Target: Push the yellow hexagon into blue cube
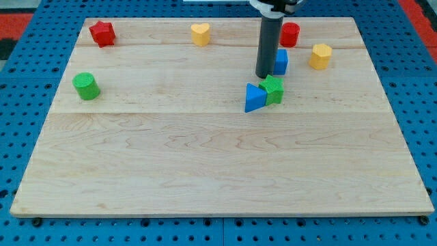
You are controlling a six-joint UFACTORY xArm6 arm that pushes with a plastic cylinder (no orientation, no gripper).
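Observation:
The yellow hexagon [320, 56] lies near the view's top right on the wooden board [205, 157]. The blue cube [280, 61] sits to its left, a short gap apart, partly hidden by the rod. My tip [263, 75] rests on the board just left of the blue cube, touching or nearly touching it, and well left of the yellow hexagon.
A blue triangle [255, 98] and a green block [273, 89] lie together just below my tip. A red cylinder [290, 33] stands above the blue cube. A yellow heart [200, 33], a red star [102, 33] and a green cylinder [86, 86] lie further left.

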